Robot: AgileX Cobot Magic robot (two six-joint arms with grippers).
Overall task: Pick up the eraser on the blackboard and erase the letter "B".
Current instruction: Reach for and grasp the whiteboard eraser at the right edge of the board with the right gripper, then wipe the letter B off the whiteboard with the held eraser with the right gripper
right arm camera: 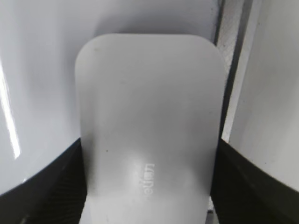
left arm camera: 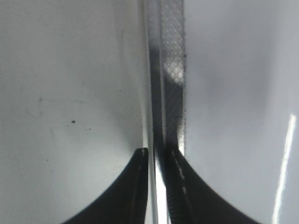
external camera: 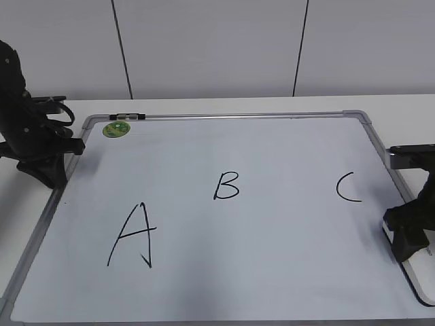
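The blackboard (external camera: 285, 231) lies flat on the table with a black letter "B" (external camera: 226, 185) near its middle. The white eraser (external camera: 421, 270) lies at the board's right edge; in the right wrist view it (right arm camera: 149, 102) fills the middle, grey print up. My right gripper (external camera: 406, 241) (right arm camera: 148, 151) is down on the eraser, with a finger pressed against each long side. My left gripper (external camera: 54, 178) (left arm camera: 159, 151) is at the board's left edge, its fingers slightly open over the silver frame (left arm camera: 170, 70).
A larger "A" (external camera: 132, 236) is at the board's front left and a "C" (external camera: 348, 188) at the right, close to my right gripper. A round green magnet (external camera: 116, 129) sits at the far left corner. White table (external camera: 204, 105) surrounds the board.
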